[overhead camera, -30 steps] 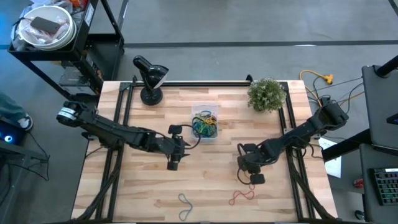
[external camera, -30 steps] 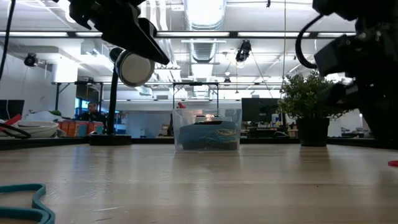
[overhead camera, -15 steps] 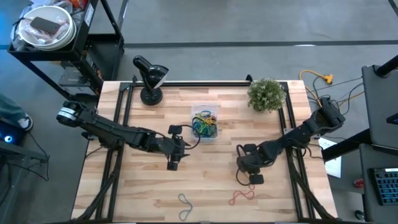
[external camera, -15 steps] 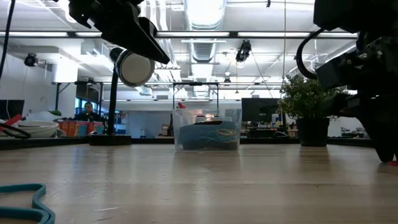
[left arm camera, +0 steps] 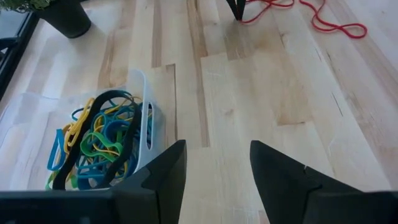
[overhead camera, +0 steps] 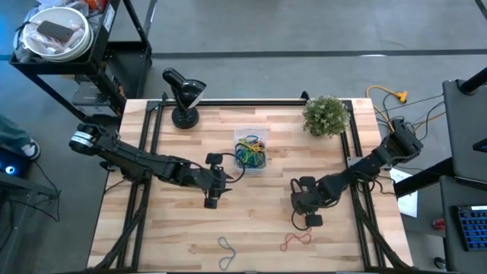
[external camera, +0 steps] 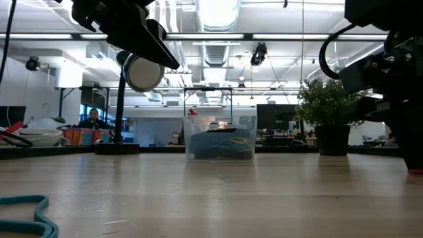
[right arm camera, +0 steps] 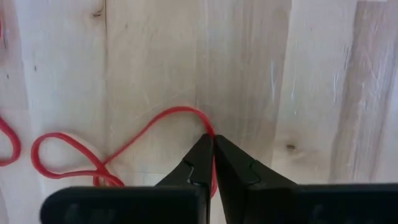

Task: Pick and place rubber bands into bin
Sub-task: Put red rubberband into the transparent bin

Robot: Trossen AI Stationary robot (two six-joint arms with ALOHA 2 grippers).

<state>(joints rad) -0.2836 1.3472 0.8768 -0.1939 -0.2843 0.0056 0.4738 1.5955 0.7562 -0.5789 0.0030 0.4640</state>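
The clear bin stands at the table's middle, far half, with several coloured rubber bands inside. A red rubber band lies flat on the wood near the front edge, right of centre. My right gripper points down at the band's far end and is shut on it. A grey-blue band lies loose at the front centre. My left gripper hovers open, just on the near side of the bin, with nothing between its fingers. My right gripper pinches the red band at the top of one curved loop between its two fingertips. The fingers come from above, pointing down. The rest of the band lies slack and curled on the table.
A black desk lamp stands at the far left corner and a potted plant at the far right. Bare wood lies between the bin and the red band. A teal band lies near the front edge in the low view.
My right gripper has come down a little, so that its fingertips now reach the table at the red band. My left arm has kept still.
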